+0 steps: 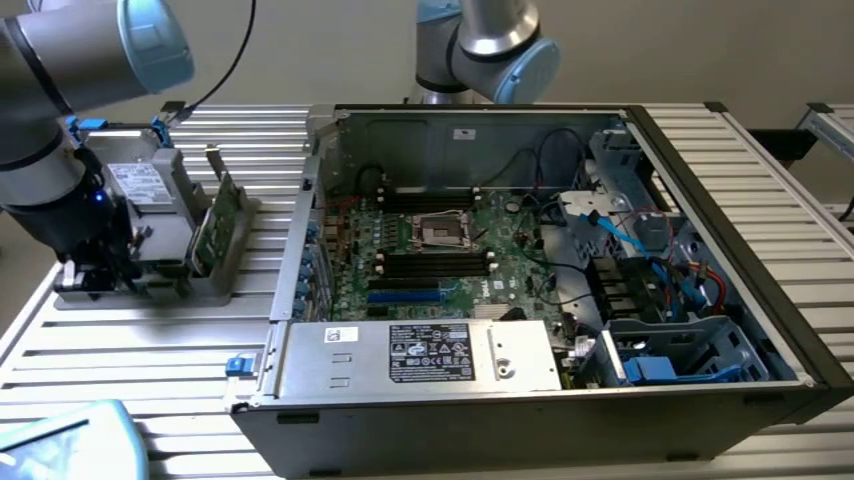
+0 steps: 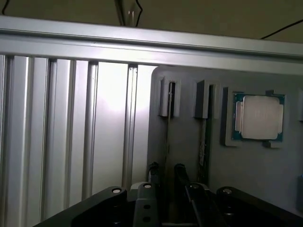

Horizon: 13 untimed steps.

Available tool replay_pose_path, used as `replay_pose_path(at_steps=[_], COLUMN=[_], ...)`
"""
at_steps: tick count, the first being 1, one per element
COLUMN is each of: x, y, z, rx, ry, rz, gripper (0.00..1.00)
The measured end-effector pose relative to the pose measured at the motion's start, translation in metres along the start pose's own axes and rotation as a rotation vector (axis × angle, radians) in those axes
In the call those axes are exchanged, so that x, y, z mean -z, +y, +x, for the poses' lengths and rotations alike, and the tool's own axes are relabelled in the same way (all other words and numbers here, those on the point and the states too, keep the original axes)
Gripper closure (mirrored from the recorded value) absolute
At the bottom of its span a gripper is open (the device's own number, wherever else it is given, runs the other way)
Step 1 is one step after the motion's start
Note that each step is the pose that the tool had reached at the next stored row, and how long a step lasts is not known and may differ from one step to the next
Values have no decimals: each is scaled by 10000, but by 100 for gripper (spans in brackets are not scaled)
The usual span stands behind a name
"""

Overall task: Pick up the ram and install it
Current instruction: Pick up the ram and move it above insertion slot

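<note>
**Gripper straddles ram in its holder**

The ram (image 2: 168,127) stands on edge in a slot of the grey holder (image 2: 184,142). In the wrist view it shows as a thin line running down to the gripper (image 2: 166,171). The jaws stand part-way apart, one dark finger (image 2: 154,171) on each side of the stick; whether the pads touch it cannot be told. Just beside it, in the neighbouring slot, sits a second dark stick (image 2: 203,142), and past that a silver processor (image 2: 258,117) lies flat in its own recess.

In the exterior view the holder (image 1: 160,292) rests on the slatted table (image 1: 134,350) at the nine o'clock side of the open case (image 1: 441,125). The gripper (image 1: 100,272) is lowered onto the end of the holder farthest from the case. A taller green card (image 1: 220,220) stands upright at the gripper's three o'clock, between it and the case wall. Inside the case the motherboard (image 1: 514,235) lies face up, with black slots (image 1: 427,262) at the six o'clock side of the square socket (image 1: 441,230).
</note>
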<state>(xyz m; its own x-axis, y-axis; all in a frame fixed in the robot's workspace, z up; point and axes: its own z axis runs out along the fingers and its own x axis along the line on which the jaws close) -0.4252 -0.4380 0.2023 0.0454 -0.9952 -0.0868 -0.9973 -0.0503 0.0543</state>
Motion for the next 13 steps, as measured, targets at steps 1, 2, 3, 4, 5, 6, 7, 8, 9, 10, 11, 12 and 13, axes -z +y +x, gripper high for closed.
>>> replay_pose_path(at_steps=[1,2,3,4,5,6,7,8,9,10,11,12,13], x=[-13,-17,-18,-23,-35,-51,-65,-68,-69,-69,-69,-68,-68], y=[0,0,-1,-1,-1,-1,-2,-2,-2,-3,-9,-19,-31], z=[1,1,5,14,24,37,44,45,45,45,47,47,48], rx=[1,3,3,5,7,8,10,10,9,9,10,10,8], ry=[-35,-57,-70,-96,-122,-146,-167,-183,-187,-189,-192,-192,-194], rz=[1,2,2,5,6,7,10,10,9,8,5,-6,-19], gripper=[73,73,73,73,73,73,73,73,73,73,73,73,73])
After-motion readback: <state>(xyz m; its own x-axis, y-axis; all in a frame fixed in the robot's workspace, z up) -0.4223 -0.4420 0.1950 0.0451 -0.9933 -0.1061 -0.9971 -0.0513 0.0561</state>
